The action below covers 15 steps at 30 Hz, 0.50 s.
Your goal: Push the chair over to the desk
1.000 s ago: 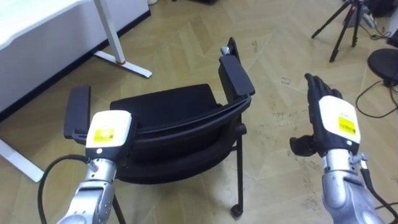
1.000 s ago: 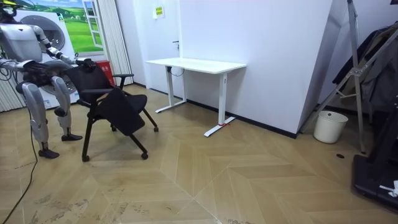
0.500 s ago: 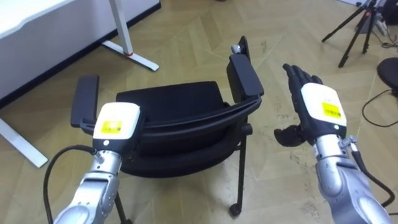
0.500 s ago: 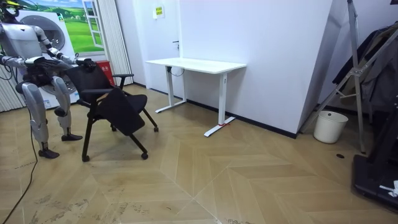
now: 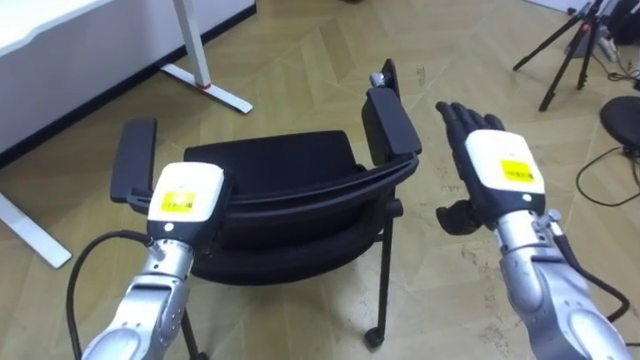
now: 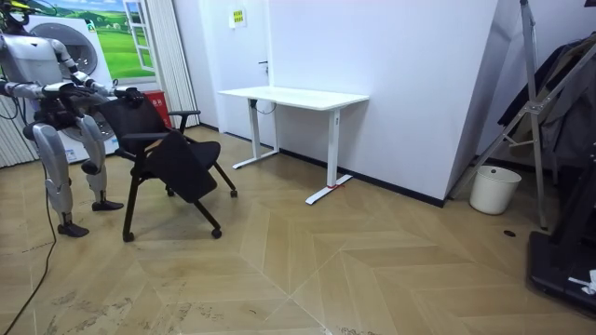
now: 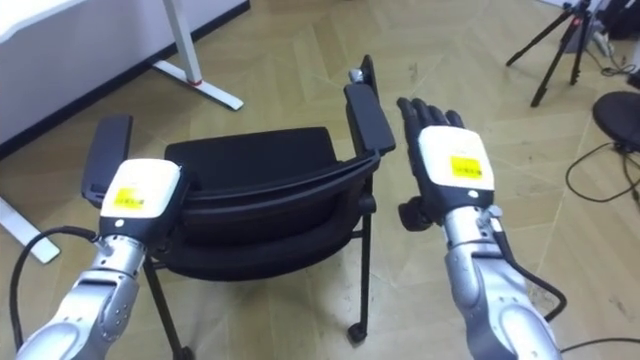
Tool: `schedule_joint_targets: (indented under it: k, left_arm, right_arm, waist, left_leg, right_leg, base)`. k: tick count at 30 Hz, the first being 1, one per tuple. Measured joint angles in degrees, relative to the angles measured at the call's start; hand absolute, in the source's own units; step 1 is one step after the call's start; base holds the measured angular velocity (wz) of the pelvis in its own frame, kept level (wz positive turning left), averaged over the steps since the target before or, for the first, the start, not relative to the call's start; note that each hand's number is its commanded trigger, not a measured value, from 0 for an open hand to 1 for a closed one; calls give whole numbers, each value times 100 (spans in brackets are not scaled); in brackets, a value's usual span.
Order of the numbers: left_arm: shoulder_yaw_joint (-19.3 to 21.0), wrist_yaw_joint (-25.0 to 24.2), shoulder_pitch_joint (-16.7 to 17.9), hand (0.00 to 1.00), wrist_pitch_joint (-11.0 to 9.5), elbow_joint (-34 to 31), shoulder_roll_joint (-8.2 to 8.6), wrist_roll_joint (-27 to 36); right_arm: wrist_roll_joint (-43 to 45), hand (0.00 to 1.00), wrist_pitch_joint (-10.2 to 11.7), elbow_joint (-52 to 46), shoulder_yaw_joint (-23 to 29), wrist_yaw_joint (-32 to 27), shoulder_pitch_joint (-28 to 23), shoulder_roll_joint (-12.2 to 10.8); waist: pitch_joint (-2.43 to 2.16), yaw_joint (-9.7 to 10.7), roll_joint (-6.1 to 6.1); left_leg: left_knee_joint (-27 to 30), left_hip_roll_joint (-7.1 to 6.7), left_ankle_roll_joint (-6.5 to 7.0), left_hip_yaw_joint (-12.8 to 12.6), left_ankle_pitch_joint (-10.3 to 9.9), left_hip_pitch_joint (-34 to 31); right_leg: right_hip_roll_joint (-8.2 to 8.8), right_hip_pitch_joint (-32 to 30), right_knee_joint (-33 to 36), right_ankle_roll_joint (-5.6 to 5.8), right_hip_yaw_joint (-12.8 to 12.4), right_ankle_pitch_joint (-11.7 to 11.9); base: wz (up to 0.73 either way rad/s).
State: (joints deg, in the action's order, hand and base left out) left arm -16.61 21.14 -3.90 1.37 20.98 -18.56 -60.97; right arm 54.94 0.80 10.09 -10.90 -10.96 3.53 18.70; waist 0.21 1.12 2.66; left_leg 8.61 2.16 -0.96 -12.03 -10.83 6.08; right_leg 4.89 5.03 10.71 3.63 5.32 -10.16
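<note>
Two hands: both are raised at the back of the chair [image 5: 275,165], and the robot is stood right behind it.
Chair: it is parked on the wood floor [image 5: 300,60], seat turned away from the robot. A white desk [image 5: 70,45] is seen beyond the chair's front left corner, apart from it.
Left hand [image 5: 185,195]: it is held at the left end of the chair's backrest [image 5: 320,190], at or just over the top rail. Whether it is spread or clamped cannot be told.
Right hand [image 5: 497,170]: it is held flat and spread, thumb out to the side, just beside the chair's right armrest [image 5: 392,122]. No contact is made yet.
Change: over the last second the right hand has been brought in from well out on the chair's right side. The left hand has been kept at the backrest, and in the room view the chair has not been shifted.
Meaning: the approach is judged nearly done and the push not yet begun.
Next: the right end of the backrest probably has to be met, so that the chair is driven straight and not swung round.
</note>
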Motion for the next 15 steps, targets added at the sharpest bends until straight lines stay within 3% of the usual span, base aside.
schedule_joint_targets:
  k: [15]
  left_arm:
    - [-135, 107, -100, 100, -33, 69, -55, -16]
  right_arm:
    - [167, 0, 49, -18, -602, 156, 166, -22]
  waist:
    - [22, -35, 37]
  left_leg:
    - [7, 1, 0, 57, 0, -48]
  right_leg:
    - [-1, -4, -4, -1, 47, 0]
  base:
    - [1]
